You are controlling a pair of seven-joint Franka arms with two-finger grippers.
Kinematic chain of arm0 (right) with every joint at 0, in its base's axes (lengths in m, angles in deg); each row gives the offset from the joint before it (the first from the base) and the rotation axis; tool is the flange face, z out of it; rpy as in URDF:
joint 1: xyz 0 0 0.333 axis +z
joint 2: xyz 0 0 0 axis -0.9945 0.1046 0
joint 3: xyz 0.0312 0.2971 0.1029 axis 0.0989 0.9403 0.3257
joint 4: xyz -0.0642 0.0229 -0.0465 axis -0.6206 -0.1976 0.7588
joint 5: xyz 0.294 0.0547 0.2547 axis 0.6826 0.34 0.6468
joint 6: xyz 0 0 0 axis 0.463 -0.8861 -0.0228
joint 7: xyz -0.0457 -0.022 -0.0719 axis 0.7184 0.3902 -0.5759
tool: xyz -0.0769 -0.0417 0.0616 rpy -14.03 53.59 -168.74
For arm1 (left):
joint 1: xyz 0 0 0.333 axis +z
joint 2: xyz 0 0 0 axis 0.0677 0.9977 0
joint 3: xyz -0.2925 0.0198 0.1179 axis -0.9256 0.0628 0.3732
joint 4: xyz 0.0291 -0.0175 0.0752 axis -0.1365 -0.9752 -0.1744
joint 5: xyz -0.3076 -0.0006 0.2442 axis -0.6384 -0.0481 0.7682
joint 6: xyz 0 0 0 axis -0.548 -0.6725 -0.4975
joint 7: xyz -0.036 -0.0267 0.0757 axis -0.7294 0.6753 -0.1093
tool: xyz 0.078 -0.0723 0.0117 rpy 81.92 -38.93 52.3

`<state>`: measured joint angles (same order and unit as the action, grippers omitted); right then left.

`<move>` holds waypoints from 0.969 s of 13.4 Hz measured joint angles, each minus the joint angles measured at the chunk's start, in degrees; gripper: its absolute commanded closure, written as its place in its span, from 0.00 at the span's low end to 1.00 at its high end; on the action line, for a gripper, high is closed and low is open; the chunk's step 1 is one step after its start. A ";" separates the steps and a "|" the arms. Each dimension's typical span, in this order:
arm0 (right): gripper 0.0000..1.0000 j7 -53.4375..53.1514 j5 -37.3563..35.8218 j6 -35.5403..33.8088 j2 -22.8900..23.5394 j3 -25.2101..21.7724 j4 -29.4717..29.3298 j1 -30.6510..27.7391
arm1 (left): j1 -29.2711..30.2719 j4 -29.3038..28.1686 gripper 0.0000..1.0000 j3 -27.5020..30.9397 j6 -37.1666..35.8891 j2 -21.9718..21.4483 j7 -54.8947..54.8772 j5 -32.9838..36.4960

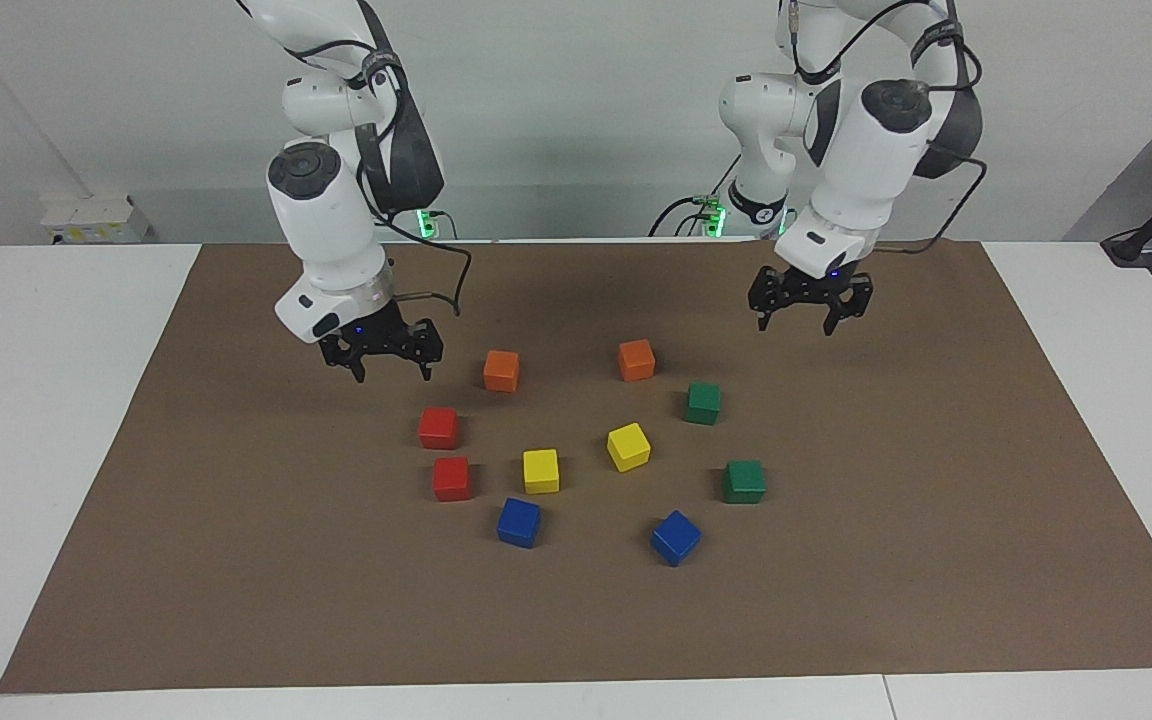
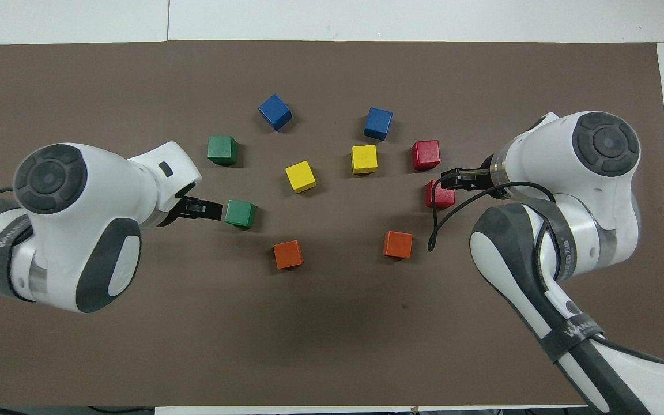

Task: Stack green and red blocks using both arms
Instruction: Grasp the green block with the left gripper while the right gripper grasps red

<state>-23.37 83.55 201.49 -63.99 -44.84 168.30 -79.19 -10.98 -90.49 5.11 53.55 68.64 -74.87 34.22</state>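
Right gripper (image 1: 392, 369) and left gripper (image 1: 807, 322) hang open, empty — matte red cubes (image 1: 439, 428) and green cubes (image 1: 703, 403) sit flat, unstacked, roughly square to the brown mat (image 1: 236, 560).

In the overhead view the right end effector (image 2: 444, 182) and its cable cover part of one red block (image 2: 445, 199). The left arm runs off the left edge there and the right arm off the bottom edge, and the facing view cuts off their upper links.

A white table (image 1: 56, 400) carries a brown mat (image 1: 836, 600) holding 10 cubes.
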 measured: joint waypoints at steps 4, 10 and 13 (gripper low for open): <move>0.00 -1.62 0.00 3.79 3.45 0.01 0.24 1.28 | -2.29 0.00 0.00 0.00 7.84 6.78 0.02 -0.01; 0.00 -1.84 0.00 7.52 6.45 0.00 0.86 1.61 | -5.59 0.00 0.00 0.00 14.40 12.73 1.76 -0.02; 0.00 -2.01 0.00 10.11 8.14 0.00 1.47 1.65 | -6.32 0.04 0.00 0.06 14.46 13.72 1.83 -0.02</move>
<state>-25.38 83.55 211.61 -55.85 -44.84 169.77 -77.53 -17.30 -90.44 5.17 68.01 82.36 -73.03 34.20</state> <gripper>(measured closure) 0.000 0.000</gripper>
